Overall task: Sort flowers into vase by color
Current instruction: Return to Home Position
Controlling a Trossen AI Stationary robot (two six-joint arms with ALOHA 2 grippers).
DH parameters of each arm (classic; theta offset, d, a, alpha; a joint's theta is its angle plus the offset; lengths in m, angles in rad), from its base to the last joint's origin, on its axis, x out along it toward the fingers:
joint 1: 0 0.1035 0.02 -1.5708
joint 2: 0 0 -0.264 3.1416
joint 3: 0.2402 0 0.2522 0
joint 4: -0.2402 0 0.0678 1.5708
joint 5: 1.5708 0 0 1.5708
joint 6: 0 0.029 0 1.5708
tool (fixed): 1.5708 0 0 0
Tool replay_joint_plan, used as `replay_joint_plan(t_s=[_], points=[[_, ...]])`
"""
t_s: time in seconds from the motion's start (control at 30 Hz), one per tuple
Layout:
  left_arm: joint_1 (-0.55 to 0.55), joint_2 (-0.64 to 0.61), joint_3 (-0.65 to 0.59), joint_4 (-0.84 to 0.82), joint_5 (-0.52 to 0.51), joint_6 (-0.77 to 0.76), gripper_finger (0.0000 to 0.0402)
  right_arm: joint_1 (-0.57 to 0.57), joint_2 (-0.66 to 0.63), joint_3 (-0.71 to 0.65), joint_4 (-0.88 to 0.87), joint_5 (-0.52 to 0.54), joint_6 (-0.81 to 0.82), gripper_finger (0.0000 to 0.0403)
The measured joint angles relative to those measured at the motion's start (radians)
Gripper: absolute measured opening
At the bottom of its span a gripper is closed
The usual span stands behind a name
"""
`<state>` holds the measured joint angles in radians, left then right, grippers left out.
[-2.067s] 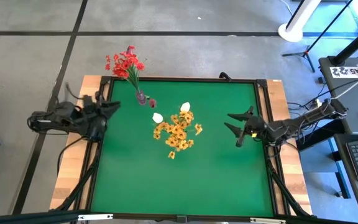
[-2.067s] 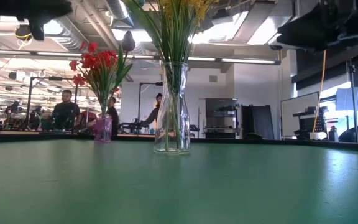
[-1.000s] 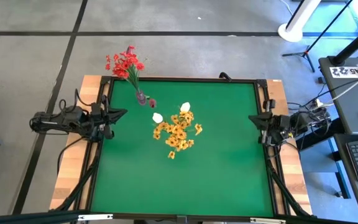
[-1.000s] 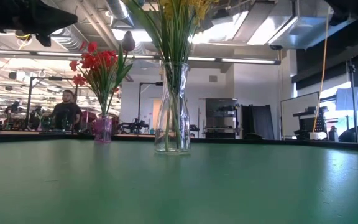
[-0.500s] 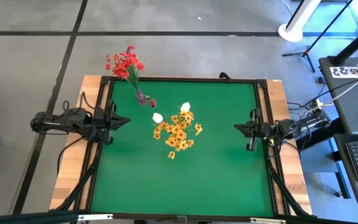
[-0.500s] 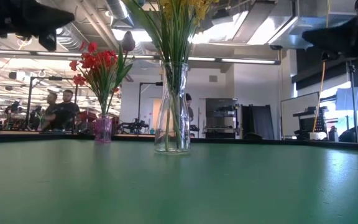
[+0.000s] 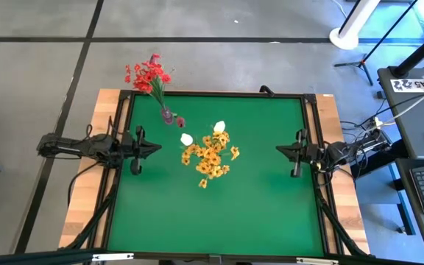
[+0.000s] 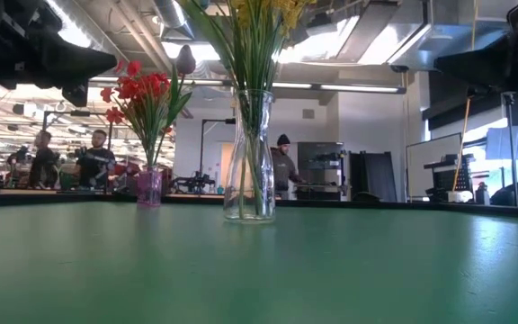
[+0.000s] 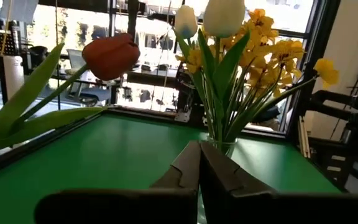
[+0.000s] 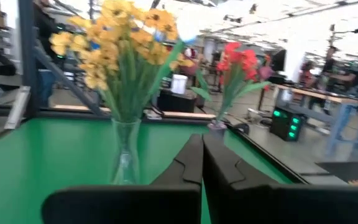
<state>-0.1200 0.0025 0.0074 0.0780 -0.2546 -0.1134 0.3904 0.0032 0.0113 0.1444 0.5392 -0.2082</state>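
Left gripper (image 7: 155, 147), fingers pressed together and empty, hovers at the table's (image 7: 256, 213) left edge, pointing inward. Past it, near the far edge, the pink vase (image 7: 167, 114) holds red flowers (image 7: 147, 76) and a dark-red bud (image 7: 180, 121). At centre, well apart from both grippers, yellow flowers (image 7: 210, 157) and white buds (image 7: 187, 139) hide their clear vase (image 8: 248, 157) from above. Only the low and wrist views show it. Right gripper (image 7: 279, 150), likewise closed and empty, hovers at the right edge.

My left arm (image 7: 79, 146) and right arm (image 7: 344, 151) are dark, slim and jointed, with black cables (image 7: 74, 179) trailing beside the desk (image 7: 219, 213). My left claw (image 7: 155, 147) and right claw (image 7: 279, 150) each carry two dark, tapered fingers (image 9: 219, 177).
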Motion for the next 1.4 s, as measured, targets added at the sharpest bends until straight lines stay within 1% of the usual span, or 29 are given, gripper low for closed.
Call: replay_joint_plan(t_s=[0.07, 0.17, 0.33, 1.4], points=[[0.0, 0.0, 0.0, -0.006, -0.001, -0.007, 0.0, 0.0, 0.0, 0.0, -0.012, 0.026, 0.001, 0.0001], [0.0, 0.0, 0.0, -0.023, -0.034, -0.014, 0.0, 0.001, 0.0, -0.001, -0.015, 0.045, 0.002, 0.0001], [0.0, 0.006, 0.0, -0.022, -0.046, -0.013, 0.0, 0.002, 0.0, -0.001, -0.021, 0.026, 0.003, 0.0001], [0.0, 0.006, 0.0, -0.021, -0.047, -0.008, 0.0, 0.002, 0.001, -0.003, -0.023, 0.025, -0.001, 0.0001]])
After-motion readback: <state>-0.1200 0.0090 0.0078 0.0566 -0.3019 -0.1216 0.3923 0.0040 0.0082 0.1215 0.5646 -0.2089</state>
